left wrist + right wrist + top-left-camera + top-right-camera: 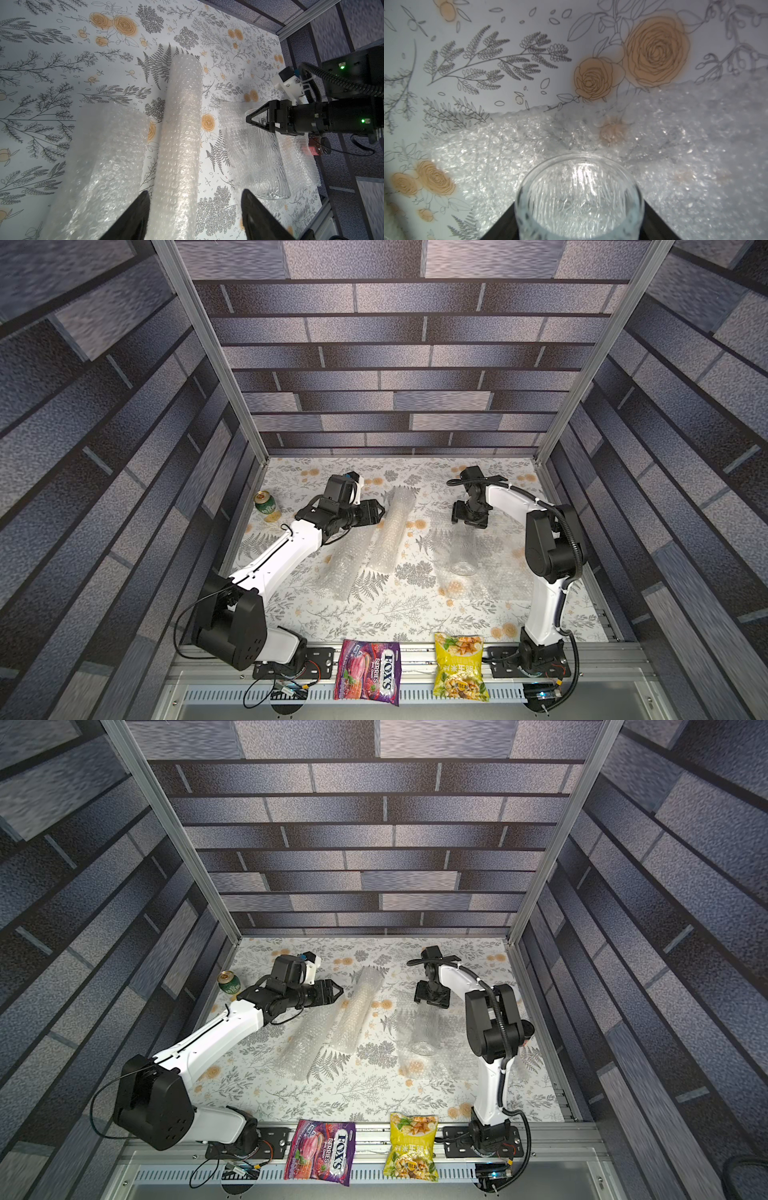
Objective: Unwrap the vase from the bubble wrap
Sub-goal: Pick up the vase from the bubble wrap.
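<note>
Glass, clear and ribbed: the vase [462,549] lies on a flat translucent bubble wrap sheet [488,587], base toward me, long axis running away. Right gripper [469,524] straddles its far mouth; I cannot tell whether the fingers pinch it. Left gripper [379,512], fingers spread and empty, is farther off, above two bubble wrap rolls [394,526]. Judgement: lift with right; open floral tabletop [415,614] leftward, wall [623,572] close rightward.
</note>
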You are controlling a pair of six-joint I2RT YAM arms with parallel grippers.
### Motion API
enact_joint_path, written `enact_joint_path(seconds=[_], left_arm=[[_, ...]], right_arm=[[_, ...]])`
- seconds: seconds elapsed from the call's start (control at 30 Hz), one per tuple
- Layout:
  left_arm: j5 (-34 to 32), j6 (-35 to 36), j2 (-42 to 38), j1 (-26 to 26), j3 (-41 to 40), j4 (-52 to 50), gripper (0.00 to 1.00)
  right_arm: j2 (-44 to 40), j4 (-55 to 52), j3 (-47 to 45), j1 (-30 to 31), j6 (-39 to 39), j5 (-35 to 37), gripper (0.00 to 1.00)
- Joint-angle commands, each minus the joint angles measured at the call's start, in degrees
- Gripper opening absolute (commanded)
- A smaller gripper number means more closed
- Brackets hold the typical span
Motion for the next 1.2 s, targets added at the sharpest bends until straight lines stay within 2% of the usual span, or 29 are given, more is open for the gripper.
enact_joint_path(seconds=[0.0, 0.1, 0.3, 0.57, 0.67, 1.17], left_arm=[[0.6, -0.2, -0.1, -0.2, -1.0, 0.2, 0.71], [0.4, -0.2, -0.3, -0.7, -1.0, 0.1, 0.71], [0.2, 0.1, -0.4, -1.8, -0.6, -0.4, 0.71], [0.0, 0.3, 0.3, -3.6, 0.5, -1.0, 0.71], [0.0, 0.3, 0.7, -4.1, 1.0, -1.0, 0.71], [0.0, 0.3, 2.0, -6.0, 2.9, -1.7, 0.71]], right_arm=[[-3.6, -1.2, -1.5, 0.4, -0.7, 0.5, 0.56], [-5.6, -1.0, -2.9, 0.4, -0.9, 0.6, 0.48], [-11.0, -0.1, -6.6, 0.4, -0.8, 0.8, 0.41], [-19.8, 0.8, -12.0, 0.6, -0.5, 0.6, 0.39], [-23.1, 0.8, -13.3, 0.9, -0.6, 0.8, 0.35], [-33.3, -0.9, -13.4, 2.1, -1.5, 1.4, 0.25]])
